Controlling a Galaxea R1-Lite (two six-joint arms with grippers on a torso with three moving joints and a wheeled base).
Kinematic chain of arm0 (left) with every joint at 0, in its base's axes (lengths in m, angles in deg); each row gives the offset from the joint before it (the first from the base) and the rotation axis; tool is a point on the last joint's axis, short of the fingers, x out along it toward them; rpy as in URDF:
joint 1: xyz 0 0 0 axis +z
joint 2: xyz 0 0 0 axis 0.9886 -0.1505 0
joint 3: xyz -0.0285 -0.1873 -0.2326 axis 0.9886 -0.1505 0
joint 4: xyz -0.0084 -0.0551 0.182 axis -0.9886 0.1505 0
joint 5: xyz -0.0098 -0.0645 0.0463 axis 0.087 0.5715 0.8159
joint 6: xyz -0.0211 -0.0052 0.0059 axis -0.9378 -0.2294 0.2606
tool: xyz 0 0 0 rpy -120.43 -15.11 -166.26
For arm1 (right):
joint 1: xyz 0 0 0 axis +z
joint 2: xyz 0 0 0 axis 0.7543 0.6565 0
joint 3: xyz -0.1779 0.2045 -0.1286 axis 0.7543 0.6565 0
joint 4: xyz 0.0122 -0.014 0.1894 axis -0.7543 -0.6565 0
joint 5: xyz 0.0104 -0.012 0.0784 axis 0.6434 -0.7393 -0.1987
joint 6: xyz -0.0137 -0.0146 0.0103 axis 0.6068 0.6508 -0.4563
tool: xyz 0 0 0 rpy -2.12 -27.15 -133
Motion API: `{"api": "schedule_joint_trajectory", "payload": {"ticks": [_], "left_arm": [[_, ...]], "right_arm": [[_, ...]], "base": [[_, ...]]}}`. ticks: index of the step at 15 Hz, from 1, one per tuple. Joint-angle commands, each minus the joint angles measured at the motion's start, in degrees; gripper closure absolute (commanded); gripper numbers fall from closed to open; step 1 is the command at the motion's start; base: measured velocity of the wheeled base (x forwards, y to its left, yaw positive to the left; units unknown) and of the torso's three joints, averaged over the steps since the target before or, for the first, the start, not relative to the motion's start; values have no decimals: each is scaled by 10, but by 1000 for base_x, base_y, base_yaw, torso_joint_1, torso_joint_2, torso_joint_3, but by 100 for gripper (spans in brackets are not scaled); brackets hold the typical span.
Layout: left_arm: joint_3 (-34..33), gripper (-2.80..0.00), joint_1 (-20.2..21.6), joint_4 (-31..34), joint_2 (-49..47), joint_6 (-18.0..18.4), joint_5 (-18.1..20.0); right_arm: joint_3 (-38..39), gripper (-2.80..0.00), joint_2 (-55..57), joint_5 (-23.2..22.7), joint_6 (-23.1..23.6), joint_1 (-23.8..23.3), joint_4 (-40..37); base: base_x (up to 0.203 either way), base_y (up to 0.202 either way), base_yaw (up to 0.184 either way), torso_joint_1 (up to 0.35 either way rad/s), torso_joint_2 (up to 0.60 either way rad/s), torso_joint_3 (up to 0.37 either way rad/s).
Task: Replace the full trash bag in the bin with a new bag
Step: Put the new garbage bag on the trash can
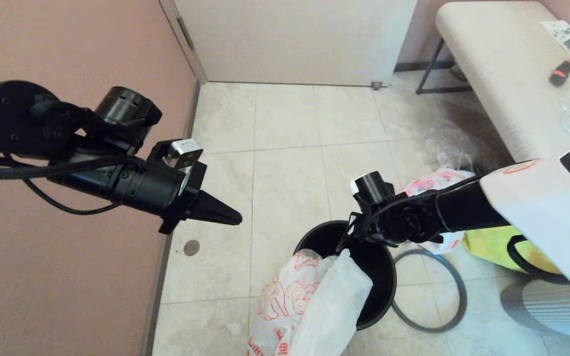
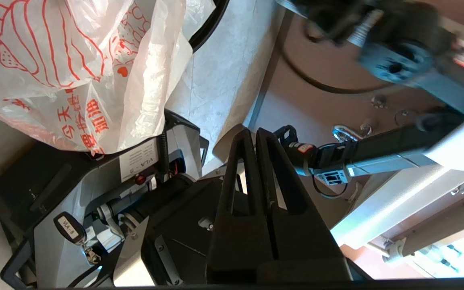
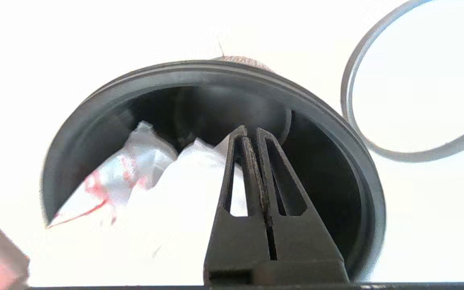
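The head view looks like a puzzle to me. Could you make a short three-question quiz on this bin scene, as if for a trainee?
1. True or false: the grey hoop rim is seated on the bin.
2. Where is the new bag? A) flat on the bench B) hanging over the bin's edge, partly inside C) inside the yellow tote
3. Fill in: the right gripper points into the ___, and the left gripper hangs near the wall.

Key
1. False: it lies on the floor beside the bin.
2. B
3. bin
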Motion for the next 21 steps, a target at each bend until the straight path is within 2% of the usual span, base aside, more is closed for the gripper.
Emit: {"api": "schedule_joint_trajectory", "payload": {"ticks": [1,4,5,10,17,21], "left_arm": [[-1,0,-1,2,-2,-2,2],[0,0,-1,2,-2,-2,2],[-1,0,-1,2,-3,-2,2],[-1,0,-4,2,-8,-2,2],[-1,0,-13,2,-8,-3,2],[1,0,-12,1,-17,-6,2]], "right_arm": [[24,0,-48,-8,-11,5,-7],[63,0,-55,-43,-61,61,-65],[68,-280,-54,-50,-67,71,-68],[70,-280,-57,-28,-70,135,-89],[46,-280,36,2,-65,158,-89],[13,-280,30,25,27,161,-93]], "base": [[0,0,0,0,0,0],[0,0,0,0,0,0],[0,0,0,0,0,0],[0,0,0,0,0,0],[0,0,0,0,0,0],[0,0,0,0,0,0]]}}
